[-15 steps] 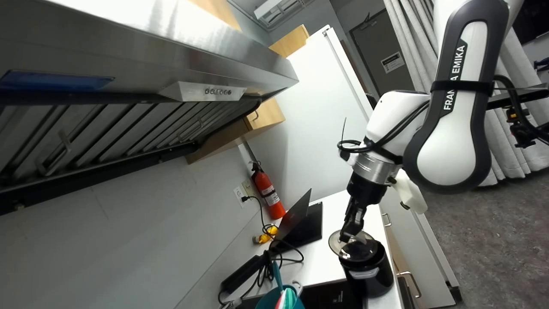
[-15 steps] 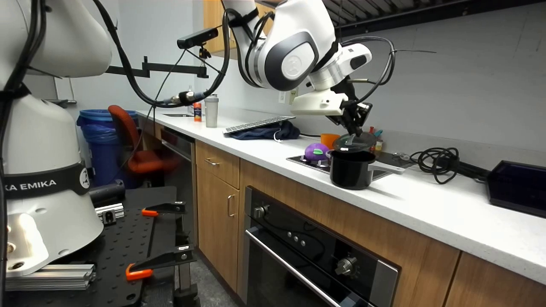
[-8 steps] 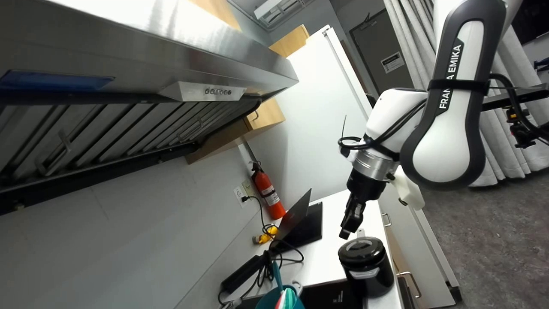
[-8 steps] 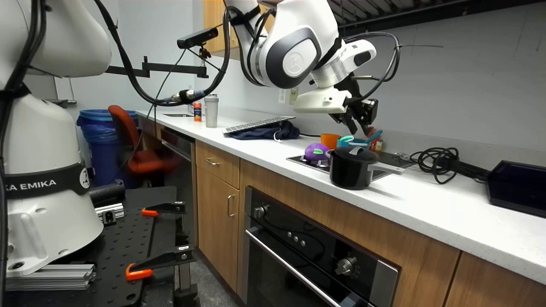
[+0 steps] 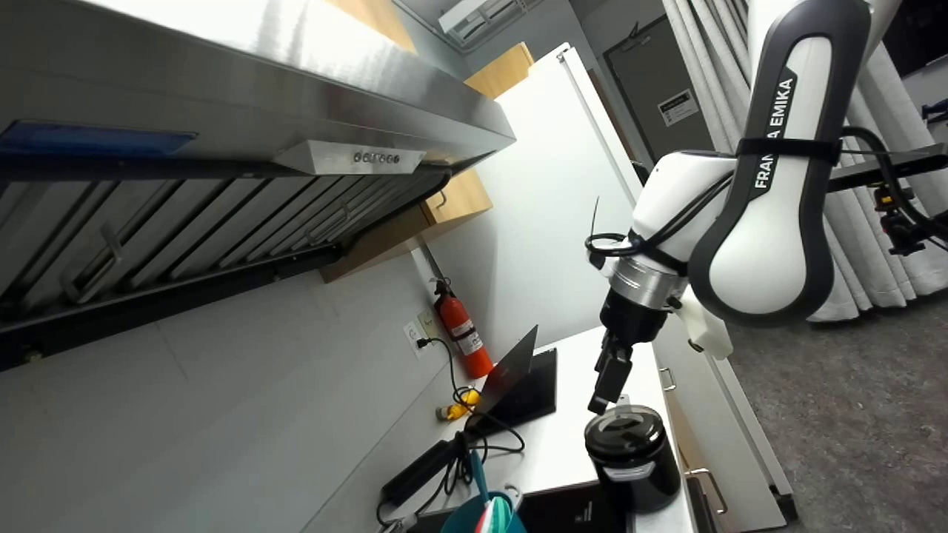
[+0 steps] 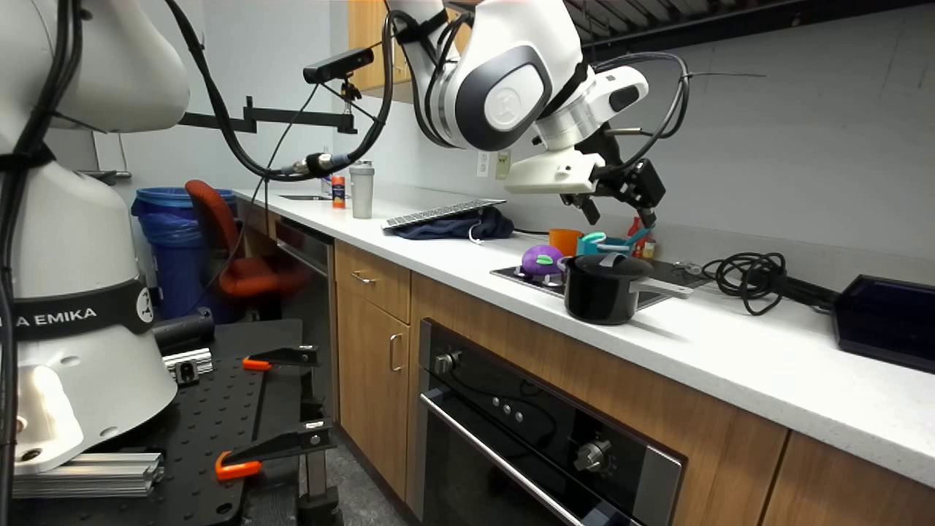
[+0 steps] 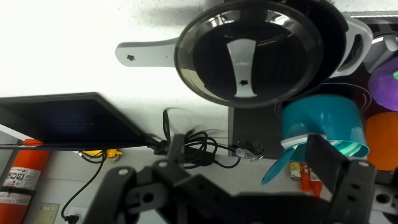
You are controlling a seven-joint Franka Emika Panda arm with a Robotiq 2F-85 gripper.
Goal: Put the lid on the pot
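Note:
The dark see-through lid [image 7: 279, 62], with its grey handle [image 7: 242, 68], rests on top of the black pot [image 6: 599, 296]. In the wrist view it sits off-centre toward the pot's long grey handle [image 7: 146, 54], and a dark strip of the pot [image 7: 335, 34] shows beside it on the far side. Above the lid hangs my gripper [image 6: 619, 217], its fingers wide apart with nothing between them and clear of the lid. Both fingertips show along the lower half of the wrist view, spread to either side.
A teal container [image 7: 323, 115] with a utensil stands close to the pot, near an orange cup [image 7: 384, 140] and a purple object [image 6: 542, 261]. Black cables [image 7: 202, 146] and a laptop [image 7: 68, 124] lie along the wall side. The range hood [image 5: 259, 89] overhangs the area.
A second ago my gripper held the lid by its handle, just over the pot. It let go, the lid came down onto the pot, and the fingers spread wide as the gripper rose.

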